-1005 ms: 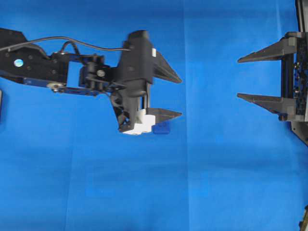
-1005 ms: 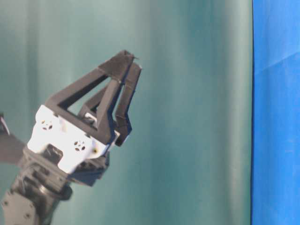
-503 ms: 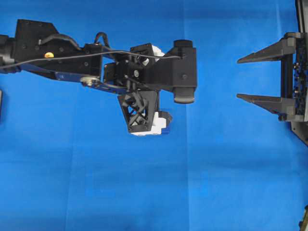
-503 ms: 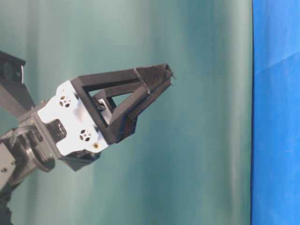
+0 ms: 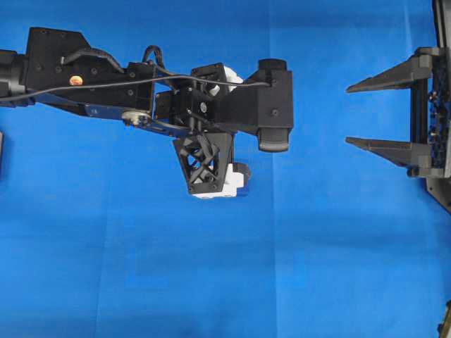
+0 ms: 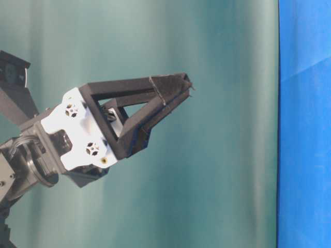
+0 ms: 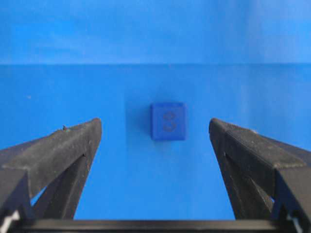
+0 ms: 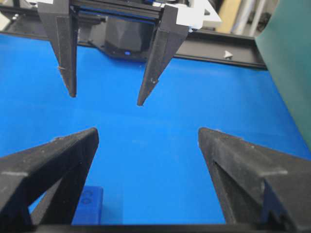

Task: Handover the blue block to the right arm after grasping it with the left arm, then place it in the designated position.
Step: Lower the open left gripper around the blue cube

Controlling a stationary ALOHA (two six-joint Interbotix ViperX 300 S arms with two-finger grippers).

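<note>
Left wrist view: the small dark-blue cube lies flat on the bright blue cloth, a faint double-ring mark on its upper face, between the two black triangular fingers and a little ahead of their tips.
Left gripper: jaws spread wide, nothing between them but cloth and cube; neither finger touches the block.
Overhead view: the left gripper points down at the cloth, and only a sliver of the cube shows at the edge of the white finger-mount block.
Right gripper: spread wide and empty, fingers level and aimed toward the middle, well apart from the cube.
Right wrist view: the cube sits low at the left, partly hidden behind the near left finger; the left gripper hangs tips-down beyond it.
Table-level view: the left gripper shows against a green backdrop; the cube is not visible here.
Step in hand, as I judge it: lowering over the cube for the first grasp.
How to do it well: bring the tips forward until the cube sits squarely between the fingers, then go straight down.
Closing: squeeze on two opposite flat faces, not the corners, so the small cube cannot twist out.
Risk: closing while the cube lies ahead of the tips would clip its near edge and push it away.
For the handover: grip low on the cube, leaving faces free for the right arm.
</note>
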